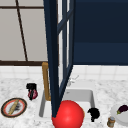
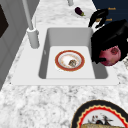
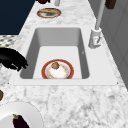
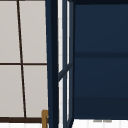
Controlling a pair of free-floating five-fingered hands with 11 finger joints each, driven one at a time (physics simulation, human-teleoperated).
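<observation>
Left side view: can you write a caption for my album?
A black hand grips a red fruit beside the sink.

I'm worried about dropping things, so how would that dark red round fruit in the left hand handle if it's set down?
The fruit looks round and smooth, so it would probably roll on the flat counter. The left hand curls over it, so it seems light enough to lift.

No text, label, brand, number or sign can be read anywhere in these views. The small jar [image 1: 111, 122] at the right of the surface [image 3: 75, 100] may carry a label band, but it is too blurred to make out any letters. The plate [image 2: 102, 117] near the left edge bears a painted rim pattern, not writing.
</observation>
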